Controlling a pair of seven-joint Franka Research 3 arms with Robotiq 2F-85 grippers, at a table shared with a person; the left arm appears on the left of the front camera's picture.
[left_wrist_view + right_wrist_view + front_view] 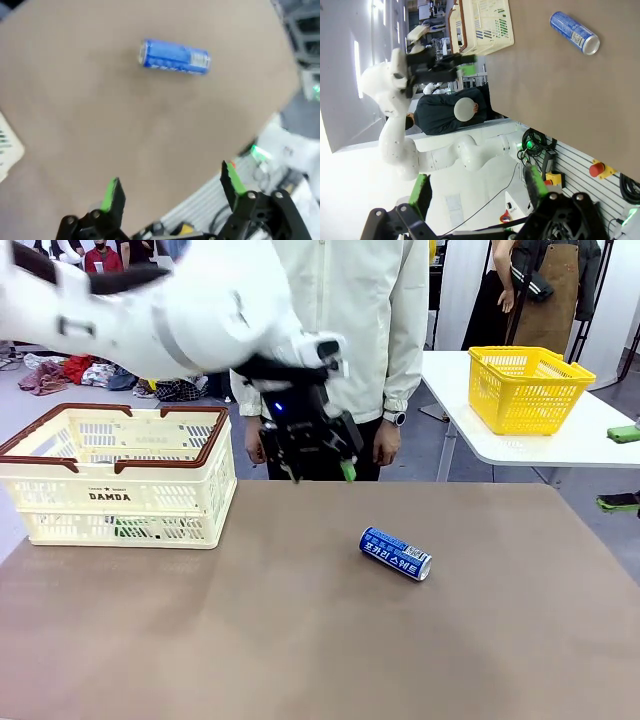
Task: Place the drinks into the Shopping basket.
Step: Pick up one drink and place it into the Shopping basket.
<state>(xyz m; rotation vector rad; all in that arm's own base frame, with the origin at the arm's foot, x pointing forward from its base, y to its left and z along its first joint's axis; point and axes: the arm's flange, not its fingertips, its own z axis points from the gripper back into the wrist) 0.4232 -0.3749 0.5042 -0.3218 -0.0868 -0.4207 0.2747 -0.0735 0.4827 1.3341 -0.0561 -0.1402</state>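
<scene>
A blue can with white Korean lettering lies on its side on the brown table, right of the middle. The left wrist view has this blue can ahead of the fingers, and the right wrist view has the blue can at the top right. The cream Shopping basket with a red-brown rim stands at the far left; something green shows through its slots. My left gripper hangs open and empty above the table's far middle, between basket and can. My right gripper is open and empty, off the table's right side.
A person in a cream jacket stands behind the far edge, hands down. A smaller yellow mesh basket sits on a separate white table at the back right. The brown tabletop is bare in front.
</scene>
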